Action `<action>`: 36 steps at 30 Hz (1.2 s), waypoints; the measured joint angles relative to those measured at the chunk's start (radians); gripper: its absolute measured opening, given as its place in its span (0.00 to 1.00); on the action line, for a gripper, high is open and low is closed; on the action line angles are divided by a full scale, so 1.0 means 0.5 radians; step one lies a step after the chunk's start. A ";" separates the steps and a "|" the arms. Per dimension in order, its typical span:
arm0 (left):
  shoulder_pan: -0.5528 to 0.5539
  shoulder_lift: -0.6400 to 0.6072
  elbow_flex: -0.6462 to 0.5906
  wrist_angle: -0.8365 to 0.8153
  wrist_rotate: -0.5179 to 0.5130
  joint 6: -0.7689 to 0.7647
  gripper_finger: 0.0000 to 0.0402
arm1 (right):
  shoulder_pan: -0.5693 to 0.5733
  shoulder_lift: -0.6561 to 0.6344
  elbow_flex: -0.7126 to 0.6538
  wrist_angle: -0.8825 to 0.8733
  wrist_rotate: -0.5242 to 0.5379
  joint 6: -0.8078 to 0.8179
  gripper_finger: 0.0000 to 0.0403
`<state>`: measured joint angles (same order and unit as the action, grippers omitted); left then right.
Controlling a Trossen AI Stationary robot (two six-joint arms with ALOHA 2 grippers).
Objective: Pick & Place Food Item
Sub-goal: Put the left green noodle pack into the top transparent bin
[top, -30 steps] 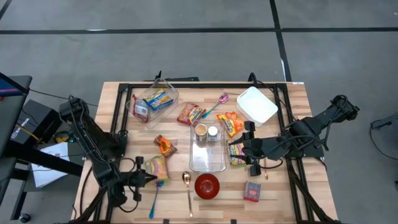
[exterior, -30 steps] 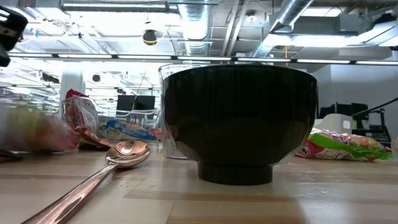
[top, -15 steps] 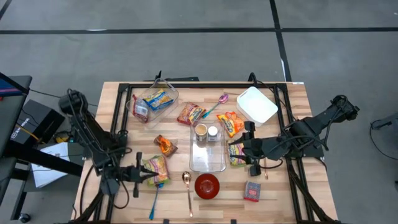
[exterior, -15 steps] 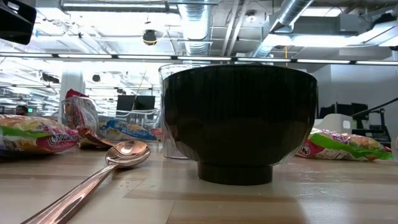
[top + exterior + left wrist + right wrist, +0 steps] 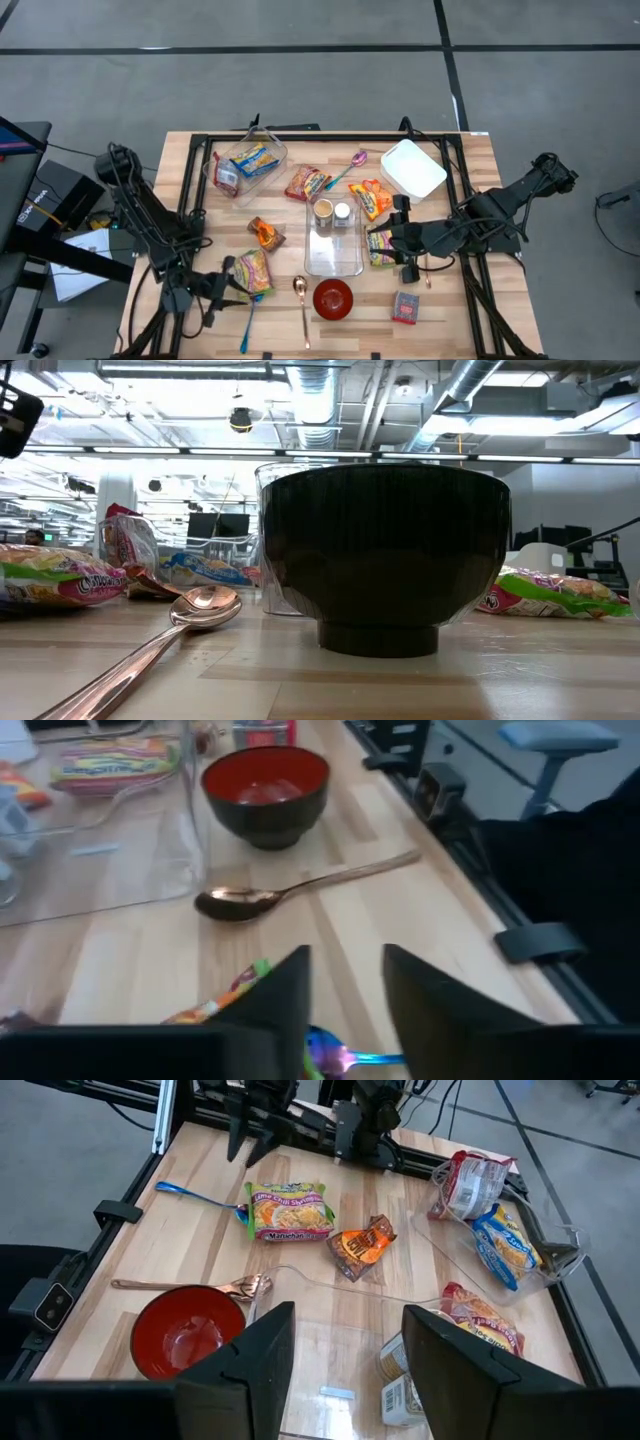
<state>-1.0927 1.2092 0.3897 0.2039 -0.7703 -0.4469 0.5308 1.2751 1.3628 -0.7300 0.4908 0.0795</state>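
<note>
Noodles (image 5: pixel 254 272) are seen flat on the counter (image 5: pixel 200 190), just beside the left hand (image 5: pixel 222 285), released and empty. Right hand (image 5: pixel 392 243) is held parted over another packet (image 5: pixel 381 249).

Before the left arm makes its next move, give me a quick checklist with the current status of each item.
1. Left gripper empty, jaws apart: ok.
2. Noodle packet lying flat on the table, free of the gripper: ok.
3. Blue spoon partly under the packet, could get dragged: not ok.
4. Clear tray has open floor for a drop: ok.
5. Red bowl and copper spoon clear of the left gripper: ok.
6. Right gripper idle, hovering by the tray's right edge: ok.
</note>
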 joint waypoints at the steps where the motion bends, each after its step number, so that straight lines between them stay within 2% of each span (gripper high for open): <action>1: 0.000 0.022 0.000 0.001 -0.036 -0.002 0.37 | 0.000 0.000 0.000 0.000 0.000 0.000 0.45; 5: 0.012 0.156 0.001 0.017 -0.102 0.050 0.55 | 0.000 0.000 0.000 0.000 0.000 0.007 0.45; 8: 0.011 0.314 0.002 0.027 -0.044 0.085 0.59 | 0.000 0.000 0.000 -0.007 -0.003 0.031 0.45; 11: -0.007 0.443 0.002 0.170 0.037 0.151 0.56 | 0.000 0.001 0.000 -0.012 -0.004 0.037 0.45; 14: -0.039 0.497 0.003 0.340 -0.052 0.301 0.50 | 0.000 0.001 0.000 -0.012 -0.004 0.060 0.45; 18: -0.046 0.536 0.010 0.346 -0.175 0.371 0.44 | 0.000 0.001 0.000 -0.011 -0.004 0.089 0.45; 23: -0.011 0.668 0.066 0.313 -0.192 0.379 0.43 | 0.000 0.001 0.000 -0.011 -0.003 0.090 0.45; 26: 0.013 0.783 0.219 0.155 -0.197 0.466 0.46 | 0.000 0.001 0.000 -0.011 -0.003 0.090 0.45; 28: 0.021 0.858 0.345 -0.079 -0.240 0.484 0.47 | 0.000 0.001 0.000 -0.011 -0.003 0.090 0.45; 32: 0.051 0.982 0.575 -0.554 -0.248 0.359 0.48 | 0.000 0.001 0.000 -0.010 -0.003 0.090 0.45; 36: 0.057 1.054 0.731 -0.846 -0.251 0.299 0.46 | 0.000 0.001 0.000 -0.010 -0.003 0.090 0.45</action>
<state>-1.0643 1.7362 0.7550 -0.2192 -0.8957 -0.2975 0.5308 1.2755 1.3628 -0.7351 0.4894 0.1246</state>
